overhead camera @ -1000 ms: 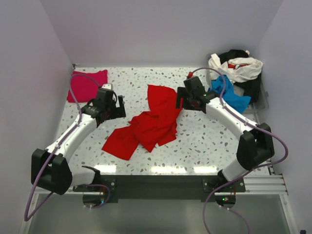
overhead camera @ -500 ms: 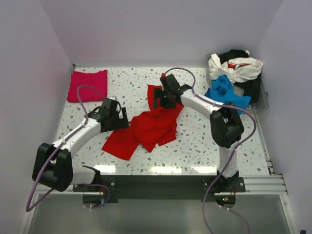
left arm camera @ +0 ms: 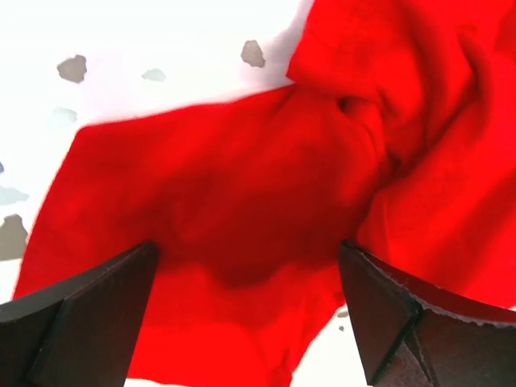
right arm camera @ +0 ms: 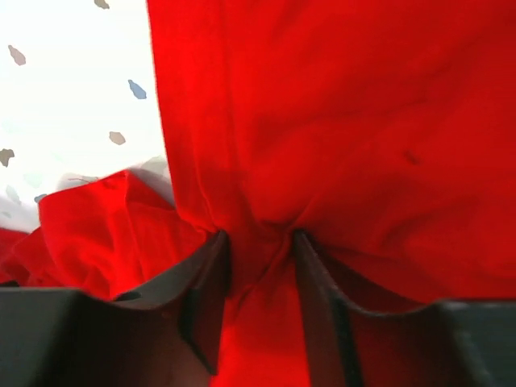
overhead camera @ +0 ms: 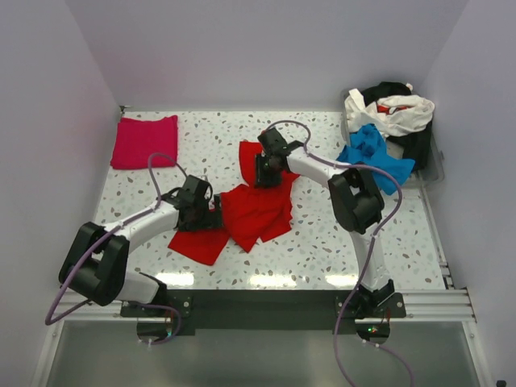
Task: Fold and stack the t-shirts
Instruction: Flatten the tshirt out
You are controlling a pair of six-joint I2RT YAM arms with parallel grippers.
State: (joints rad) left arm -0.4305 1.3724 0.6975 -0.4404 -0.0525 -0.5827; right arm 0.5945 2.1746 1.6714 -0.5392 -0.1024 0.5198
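Note:
The large red t-shirt [overhead camera: 254, 211] lies crumpled in the middle of the table. My right gripper [overhead camera: 266, 173] is at its far upper part; in the right wrist view the gripper [right arm camera: 260, 250] pinches a puckered fold of the red cloth [right arm camera: 339, 121]. My left gripper [overhead camera: 208, 216] sits low over the shirt's near-left flap. In the left wrist view it [left arm camera: 246, 266] stands wide open, with flat red cloth [left arm camera: 210, 177] between and below the fingers. A folded magenta t-shirt [overhead camera: 145, 141] rests at the back left.
A blue t-shirt [overhead camera: 372, 155] hangs out of a bin [overhead camera: 434, 165] at the back right, which holds white and black shirts [overhead camera: 395, 113]. The speckled table [overhead camera: 339, 234] has walls on three sides.
My right gripper swung left onto the red shirt's upper part and narrowed on a fold. My left gripper moved right and nearer, down onto the shirt's near-left flap.

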